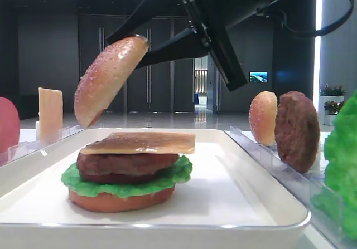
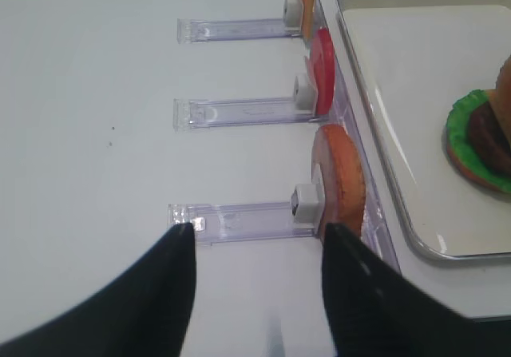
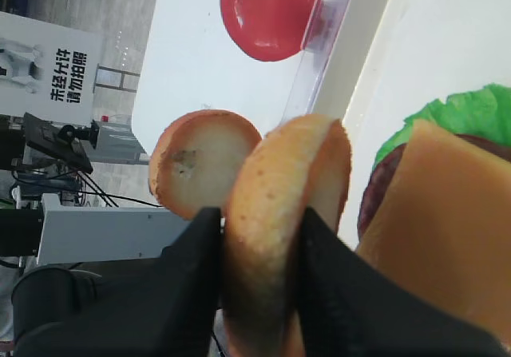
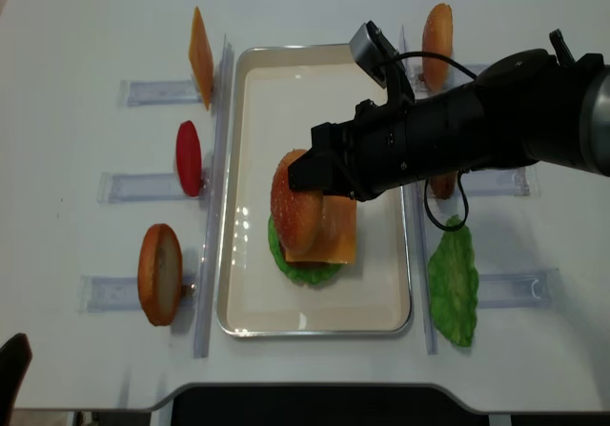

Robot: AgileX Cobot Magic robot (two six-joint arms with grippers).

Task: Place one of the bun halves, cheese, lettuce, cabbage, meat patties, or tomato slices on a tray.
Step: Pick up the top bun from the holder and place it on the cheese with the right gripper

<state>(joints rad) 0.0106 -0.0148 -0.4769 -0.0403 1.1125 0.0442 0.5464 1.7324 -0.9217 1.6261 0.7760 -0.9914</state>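
The right gripper (image 3: pixel 259 237) clamped the sesame bun top (image 1: pixel 109 77), tilted in the air at eleven o'clock above the cheese-topped stack (image 1: pixel 127 168) on the tray (image 1: pixel 245 196). The left gripper (image 2: pixel 255 241) hung open, holding nothing.

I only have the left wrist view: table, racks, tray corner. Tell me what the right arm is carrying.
Observer: The right gripper is shut on the sesame bun top, pinched on edge.
Operator: Give me its position over the tray.
Observer: It hangs tilted in the air above the stack on the white tray, not touching it.
Operator: List the stack.
Observer: From the bottom: bottom bun, lettuce, meat patty, cheese slice on top.
Operator: Report the right-hand rack.
Observer: Another bun half, a second patty and a lettuce leaf stand there.
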